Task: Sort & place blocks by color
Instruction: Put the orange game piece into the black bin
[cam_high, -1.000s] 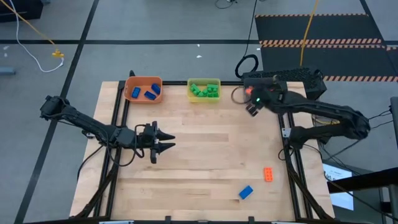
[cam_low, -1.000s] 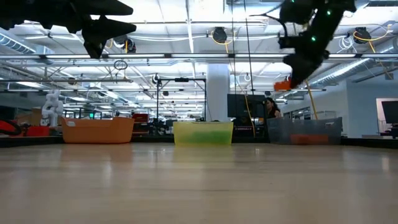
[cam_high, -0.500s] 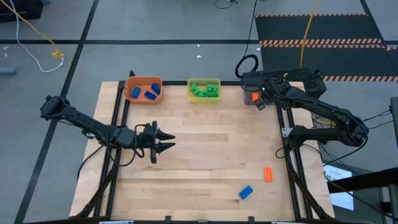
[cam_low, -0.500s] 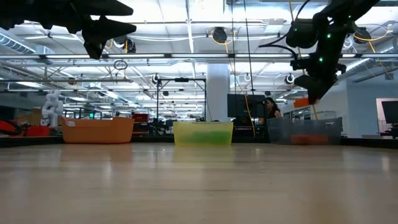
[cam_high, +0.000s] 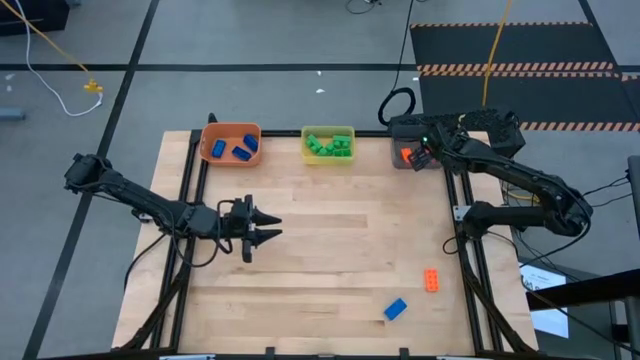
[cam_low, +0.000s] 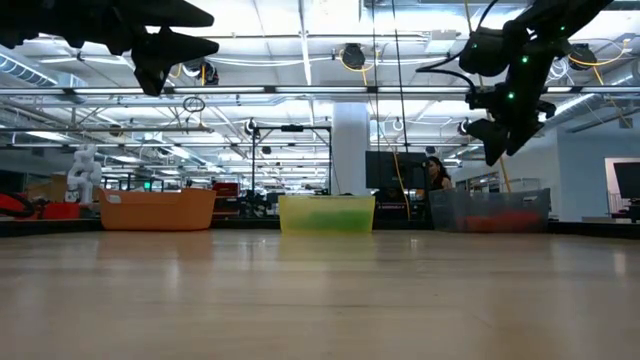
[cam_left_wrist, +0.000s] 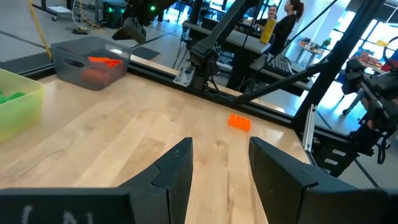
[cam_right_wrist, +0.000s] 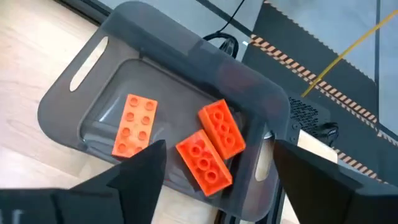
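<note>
The right gripper hangs in the air above the grey bin at the back right of the table. Its two fingers are spread apart and they hold nothing. Right under it, inside the grey bin, lie three orange blocks. One block lies flat by itself. The other two blocks lie side by side and touch each other.

The left gripper hangs over the left part of the table, well away from all the bins. Its fingers are a little apart, and nothing is between them.

The orange bin sits at the back left of the table. It holds blue blocks. The yellow bin sits just beside it, in the middle of the back edge. It holds green blocks.

Two blocks are out on the bare wood, near the front right corner. One is an orange block. The other is a blue block, a bit closer to the front edge. They lie near each other but do not touch. Both are far from the bins and far from both grippers.

In the low view, the three bins stand in a row at the far side of the table: the orange bin, the yellow bin, and the grey bin. A person shows far back in the room behind them.
</note>
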